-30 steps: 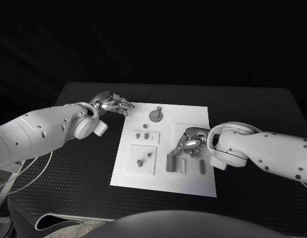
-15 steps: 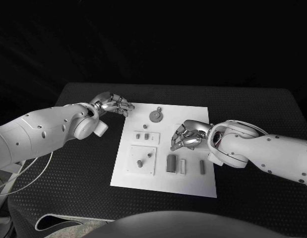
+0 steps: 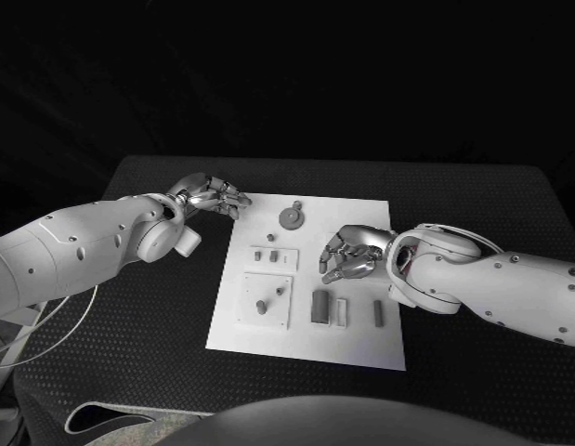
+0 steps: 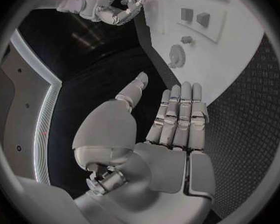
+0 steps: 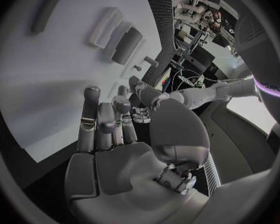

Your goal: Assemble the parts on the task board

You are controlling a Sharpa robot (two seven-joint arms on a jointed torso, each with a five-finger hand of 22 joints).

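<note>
The task board (image 3: pixel 354 330) lies in the middle of the black table (image 3: pixel 488 200), with small grey parts spread over it. The right hand (image 3: pixel 347 253) hovers over the board's right half, fingers curled loosely and apart, with nothing visibly between them in the right wrist view; I judge it empty. Just on the near side of this hand lie three bars: a dark block (image 3: pixel 320 306), a pale strip (image 3: pixel 342 311) and a slim dark bar (image 3: pixel 378 312), side by side, each with its long axis running from the board's near edge toward its far edge. The right hand is much the nearer to them, so a reach would go toward the near edge, fingers closing across the short width. The left hand (image 3: pixel 211 196) rests off the board's far left corner, fingers extended together and holding nothing. A toothed gear (image 3: pixel 292 217) sits close to it, on the board's far edge.
</note>
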